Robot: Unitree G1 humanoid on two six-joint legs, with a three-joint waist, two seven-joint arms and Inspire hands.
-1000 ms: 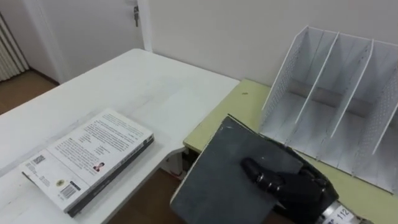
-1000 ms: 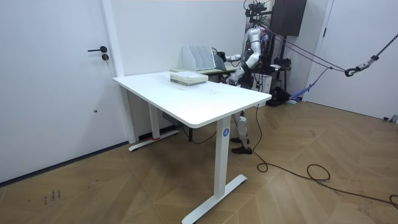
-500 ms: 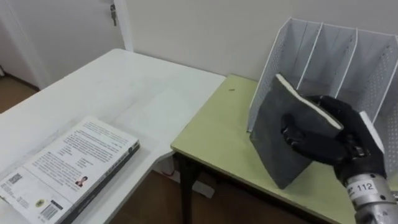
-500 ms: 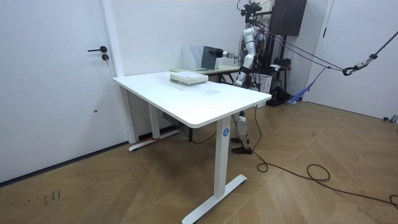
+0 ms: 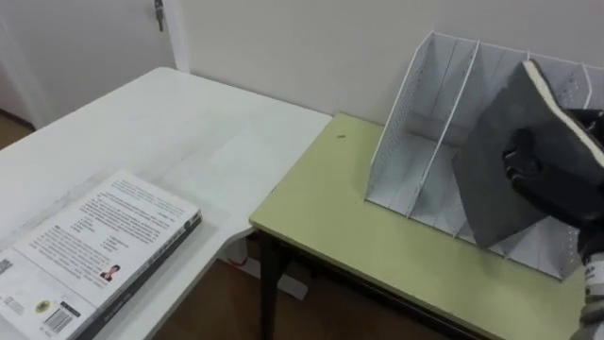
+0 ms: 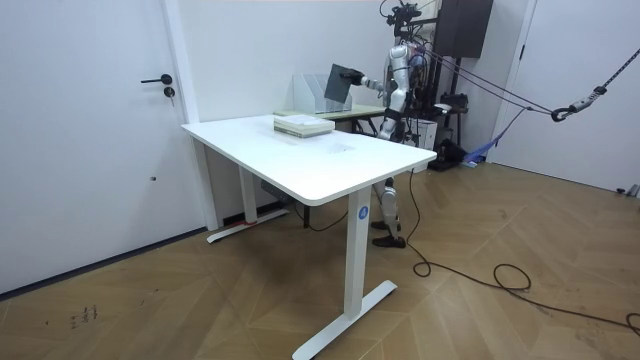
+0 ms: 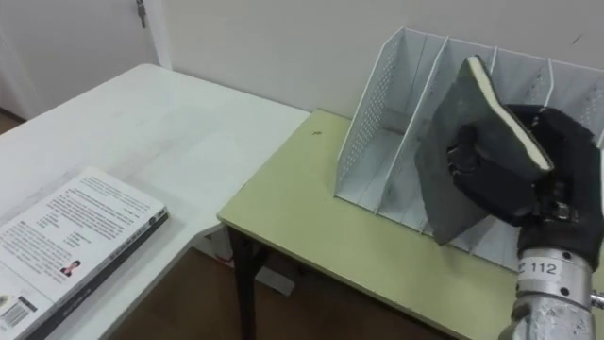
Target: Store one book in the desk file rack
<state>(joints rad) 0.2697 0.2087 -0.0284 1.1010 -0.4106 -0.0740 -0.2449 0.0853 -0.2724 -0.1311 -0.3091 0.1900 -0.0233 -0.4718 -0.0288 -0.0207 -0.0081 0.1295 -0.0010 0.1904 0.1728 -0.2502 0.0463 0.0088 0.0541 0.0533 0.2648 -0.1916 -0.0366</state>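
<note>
Gripping tilted dark grey book (image 7: 440, 203), my right hand (image 7: 528, 179) clamped round it, before white perforated file rack (image 7: 377, 113), one o'clock.

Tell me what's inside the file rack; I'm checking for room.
In the file rack, the leftmost compartment looks empty; the grey book in the right hand partly covers the rest.

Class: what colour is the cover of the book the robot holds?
Dark grey book; best in right eye view.

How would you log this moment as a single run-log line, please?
right hand: shut on dark book | dark book: tilted, in air before file rack, not yet slotted | file rack: on green desk
</note>
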